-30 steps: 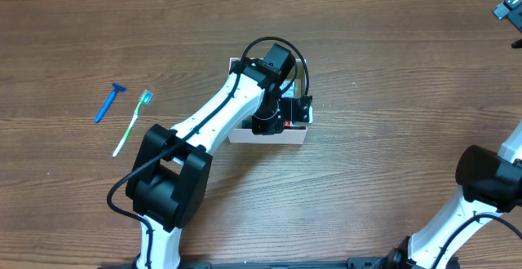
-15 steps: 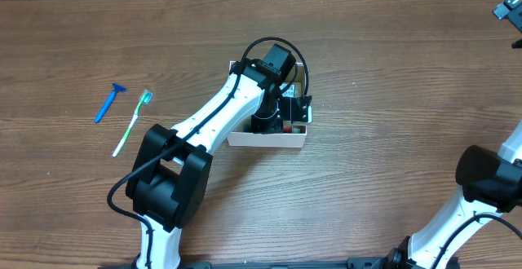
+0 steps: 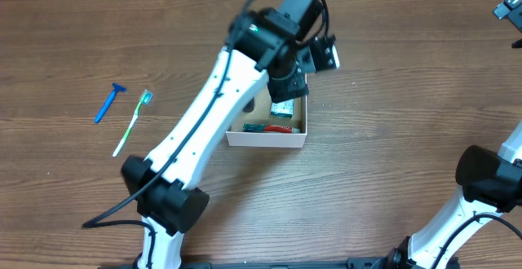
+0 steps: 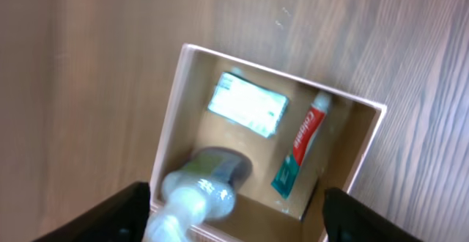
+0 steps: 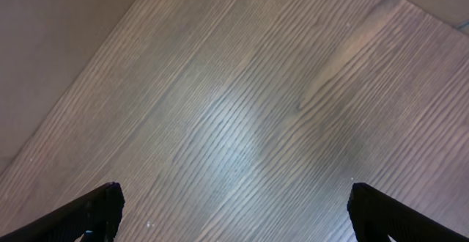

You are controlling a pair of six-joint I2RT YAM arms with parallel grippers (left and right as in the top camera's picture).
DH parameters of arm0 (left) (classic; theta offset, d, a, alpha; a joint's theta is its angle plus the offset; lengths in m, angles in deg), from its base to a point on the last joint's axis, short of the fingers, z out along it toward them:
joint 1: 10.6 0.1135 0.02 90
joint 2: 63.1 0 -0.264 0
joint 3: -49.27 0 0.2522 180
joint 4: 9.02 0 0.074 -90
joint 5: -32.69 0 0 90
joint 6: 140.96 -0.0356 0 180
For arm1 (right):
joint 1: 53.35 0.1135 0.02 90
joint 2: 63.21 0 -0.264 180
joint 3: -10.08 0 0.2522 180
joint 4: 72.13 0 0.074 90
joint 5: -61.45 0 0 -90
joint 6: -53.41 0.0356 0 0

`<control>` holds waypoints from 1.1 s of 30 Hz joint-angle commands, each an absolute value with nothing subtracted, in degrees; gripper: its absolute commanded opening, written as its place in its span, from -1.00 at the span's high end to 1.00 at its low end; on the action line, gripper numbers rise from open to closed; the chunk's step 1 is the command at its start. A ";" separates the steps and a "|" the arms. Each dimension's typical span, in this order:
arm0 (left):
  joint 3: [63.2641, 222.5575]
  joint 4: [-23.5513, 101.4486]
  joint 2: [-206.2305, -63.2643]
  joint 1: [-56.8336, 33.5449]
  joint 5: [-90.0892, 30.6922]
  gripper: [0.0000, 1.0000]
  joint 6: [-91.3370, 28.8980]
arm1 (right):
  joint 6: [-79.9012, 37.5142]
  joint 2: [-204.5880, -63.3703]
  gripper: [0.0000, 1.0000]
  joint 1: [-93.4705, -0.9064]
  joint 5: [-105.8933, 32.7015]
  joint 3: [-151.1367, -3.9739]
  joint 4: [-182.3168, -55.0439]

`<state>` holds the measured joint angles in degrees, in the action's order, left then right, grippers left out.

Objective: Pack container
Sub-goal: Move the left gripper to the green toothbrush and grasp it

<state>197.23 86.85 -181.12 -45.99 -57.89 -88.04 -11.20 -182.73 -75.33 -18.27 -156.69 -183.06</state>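
The container (image 3: 267,138), a shallow white-walled box with a brown floor (image 4: 350,151), stands mid-table. In it lie a green-and-white carton (image 4: 248,104), also the carton (image 3: 283,110) from overhead, and a red-and-green toothpaste tube (image 4: 302,143). A pale translucent bottle (image 4: 199,191), blurred, lies at the box's far left corner. My left gripper (image 4: 236,192) hangs open high above the box, its left finger close beside the bottle. From overhead the left gripper (image 3: 303,65) is raised over the box's far edge. My right gripper (image 5: 234,198) is open over bare wood.
A blue razor (image 3: 108,103) and a green-and-white toothbrush (image 3: 132,123) lie on the table at the left. The left arm (image 3: 212,114) covers the box's left part from above. The right arm (image 3: 488,179) stands at the lower right edge.
The left gripper was down inside the box and shut. It has opened and risen up and away toward the far side, leaving the bottle in the box. The right arm has not moved.
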 commanded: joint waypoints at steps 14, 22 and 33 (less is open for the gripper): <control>190.21 95.02 -180.57 1.96 -47.69 -1.00 -53.98 | -11.53 -181.57 -1.00 -75.24 -18.33 -157.37 -182.89; 167.48 81.21 -180.57 3.64 -49.35 -0.82 -58.79 | -11.53 -181.57 -1.00 -75.24 -18.33 -157.37 -182.89; 153.36 64.84 -180.68 3.69 -56.32 -0.72 -59.10 | -11.53 -181.57 -1.00 -75.24 -18.33 -157.37 -182.89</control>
